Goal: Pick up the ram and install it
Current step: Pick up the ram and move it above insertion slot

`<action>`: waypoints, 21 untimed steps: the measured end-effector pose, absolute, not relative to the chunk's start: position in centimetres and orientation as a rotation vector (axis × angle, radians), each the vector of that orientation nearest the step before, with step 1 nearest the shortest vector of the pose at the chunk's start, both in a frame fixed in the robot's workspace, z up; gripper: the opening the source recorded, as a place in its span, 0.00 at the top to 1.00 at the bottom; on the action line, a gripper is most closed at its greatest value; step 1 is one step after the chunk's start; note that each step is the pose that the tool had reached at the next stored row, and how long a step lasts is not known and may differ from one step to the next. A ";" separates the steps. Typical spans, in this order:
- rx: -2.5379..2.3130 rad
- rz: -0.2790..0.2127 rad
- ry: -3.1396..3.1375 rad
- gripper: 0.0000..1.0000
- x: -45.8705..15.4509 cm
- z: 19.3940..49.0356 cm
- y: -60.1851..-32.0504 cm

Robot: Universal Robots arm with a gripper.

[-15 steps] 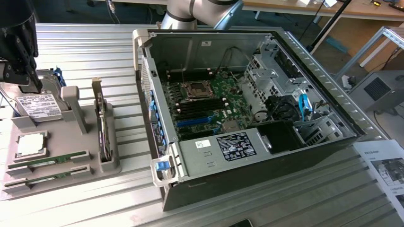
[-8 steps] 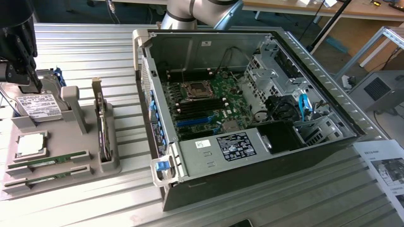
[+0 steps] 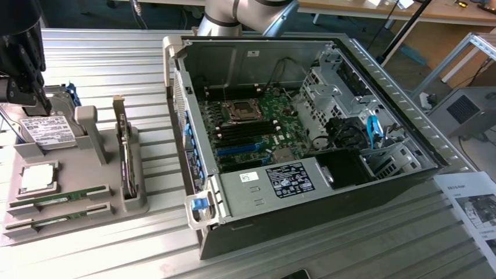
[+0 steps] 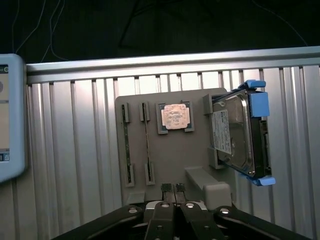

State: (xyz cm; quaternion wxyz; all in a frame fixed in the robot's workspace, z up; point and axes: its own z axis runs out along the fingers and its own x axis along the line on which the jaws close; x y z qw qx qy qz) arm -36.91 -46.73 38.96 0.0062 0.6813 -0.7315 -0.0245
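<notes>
Two ram sticks (image 3: 68, 196) (image 3: 62, 218) lie on edge in slots at the near end of a grey parts tray (image 3: 101, 209), on the exterior view's left. In the wrist view the same sticks (image 4: 127, 145) (image 4: 146, 142) look like thin dark lines in the tray (image 4: 195, 155). My gripper (image 3: 39, 109) hangs over the tray's middle, between the hard drive (image 3: 46, 131) and the sticks. Its fingertips (image 4: 173, 189) are pressed together, shut on nothing. The open computer case (image 3: 387, 81) holds the motherboard (image 3: 259, 125) with its dark memory slots.
The tray also carries a silver processor chip (image 3: 37, 177) (image 4: 175, 117), an upright expansion card (image 3: 124, 157) and a hard drive with blue brackets (image 4: 240, 135). A printed sheet (image 3: 473, 203) lies at the exterior view's right. The table (image 3: 108, 52) is ribbed metal.
</notes>
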 end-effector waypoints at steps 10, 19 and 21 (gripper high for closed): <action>2.132 -0.077 -2.289 0.89 -36.9 39.0 -47.6; 2.132 -0.077 -2.289 0.89 -36.9 39.0 -47.7; 2.132 -0.077 -2.289 0.89 -36.9 38.9 -47.8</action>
